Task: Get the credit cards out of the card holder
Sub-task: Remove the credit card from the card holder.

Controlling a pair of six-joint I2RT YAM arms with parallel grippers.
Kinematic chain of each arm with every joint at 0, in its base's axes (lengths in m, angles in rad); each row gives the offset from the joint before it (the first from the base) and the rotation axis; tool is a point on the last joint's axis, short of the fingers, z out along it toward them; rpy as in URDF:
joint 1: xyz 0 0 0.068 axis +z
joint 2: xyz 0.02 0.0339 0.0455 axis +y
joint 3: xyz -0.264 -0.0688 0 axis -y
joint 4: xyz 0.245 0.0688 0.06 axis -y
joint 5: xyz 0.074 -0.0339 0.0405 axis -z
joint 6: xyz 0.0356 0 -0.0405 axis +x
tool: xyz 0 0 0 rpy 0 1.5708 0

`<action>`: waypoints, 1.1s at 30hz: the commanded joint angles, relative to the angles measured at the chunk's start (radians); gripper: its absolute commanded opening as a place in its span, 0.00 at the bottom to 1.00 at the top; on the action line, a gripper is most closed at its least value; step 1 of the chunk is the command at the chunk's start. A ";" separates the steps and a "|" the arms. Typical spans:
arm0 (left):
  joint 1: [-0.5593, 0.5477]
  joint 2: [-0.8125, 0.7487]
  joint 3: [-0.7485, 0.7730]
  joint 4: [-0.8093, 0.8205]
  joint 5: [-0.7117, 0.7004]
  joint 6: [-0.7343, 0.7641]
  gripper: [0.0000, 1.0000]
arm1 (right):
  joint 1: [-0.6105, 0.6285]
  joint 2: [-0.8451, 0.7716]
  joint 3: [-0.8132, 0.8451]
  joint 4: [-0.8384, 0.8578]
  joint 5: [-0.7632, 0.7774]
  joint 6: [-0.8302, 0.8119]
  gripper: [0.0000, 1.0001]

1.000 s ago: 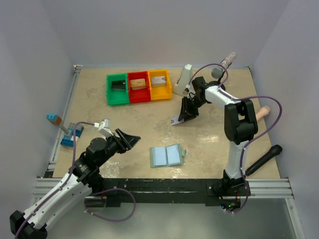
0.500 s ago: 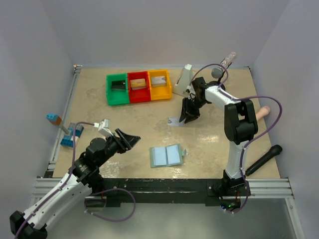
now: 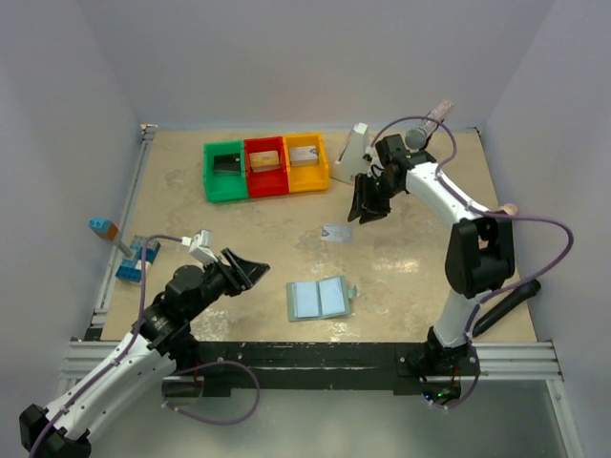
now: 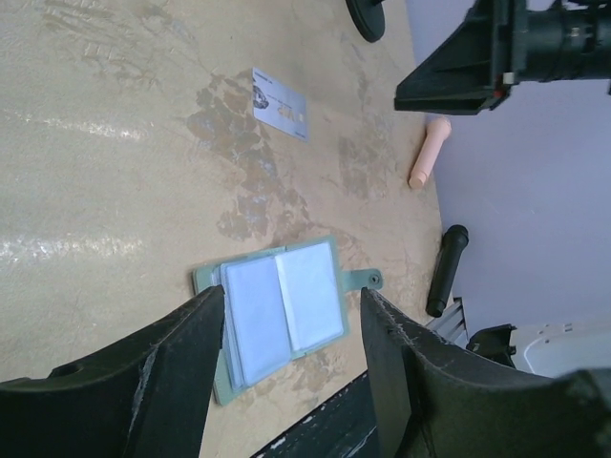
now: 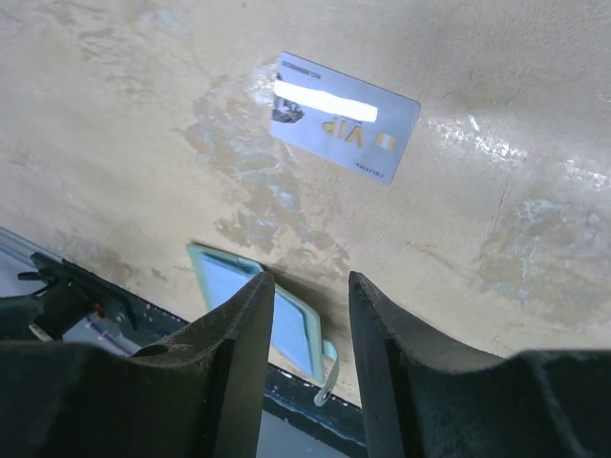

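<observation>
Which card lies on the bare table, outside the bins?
The silver-grey rectangular VIP card; the black card sits in the green plastic bin.

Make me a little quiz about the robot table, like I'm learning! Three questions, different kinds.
1. True or false: the silver card lies flat on the table, outside the card holder.
2. What colour is the middle bin of the three? A blue, B red, C white.
3. Fill in: the right gripper is ____ and holds nothing.
Key: 1 true; 2 B; 3 open.
</observation>
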 commanded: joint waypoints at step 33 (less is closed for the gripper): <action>-0.252 0.269 0.035 -0.048 -0.114 0.048 0.66 | 0.519 -0.610 -0.762 0.359 0.454 0.251 0.41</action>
